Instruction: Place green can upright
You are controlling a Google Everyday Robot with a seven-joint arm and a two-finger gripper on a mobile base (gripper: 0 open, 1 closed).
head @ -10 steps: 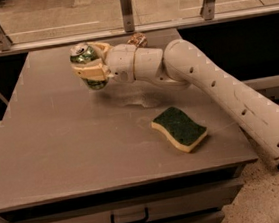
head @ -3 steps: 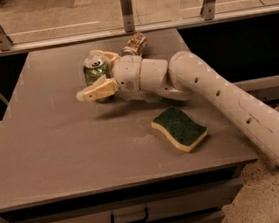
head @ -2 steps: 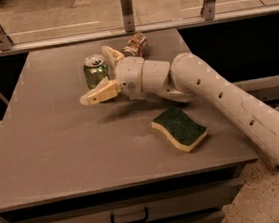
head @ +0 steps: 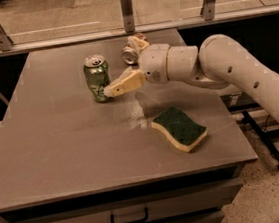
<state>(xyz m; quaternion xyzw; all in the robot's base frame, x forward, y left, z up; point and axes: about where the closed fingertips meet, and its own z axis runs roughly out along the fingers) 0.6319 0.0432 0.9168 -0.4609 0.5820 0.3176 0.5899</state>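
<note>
The green can (head: 97, 78) stands upright on the grey table (head: 68, 147), left of centre, silver top with pull tab facing up. My gripper (head: 121, 67) is open just to the right of the can, not around it. The lower finger (head: 124, 83) points at the can's base, with its tip very close to it. The upper finger (head: 139, 44) reaches toward the back. The white arm (head: 235, 67) comes in from the right.
A brown-orange can (head: 129, 55) lies on its side behind the gripper, near the table's back edge. A green and yellow sponge (head: 179, 128) lies at front right. A glass barrier with metal posts (head: 126, 4) runs behind the table. A drawer handle (head: 129, 218) is below.
The gripper held the can in the air, set it down upright and let go. It has since drawn back a little to the right, and the can stands alone.
</note>
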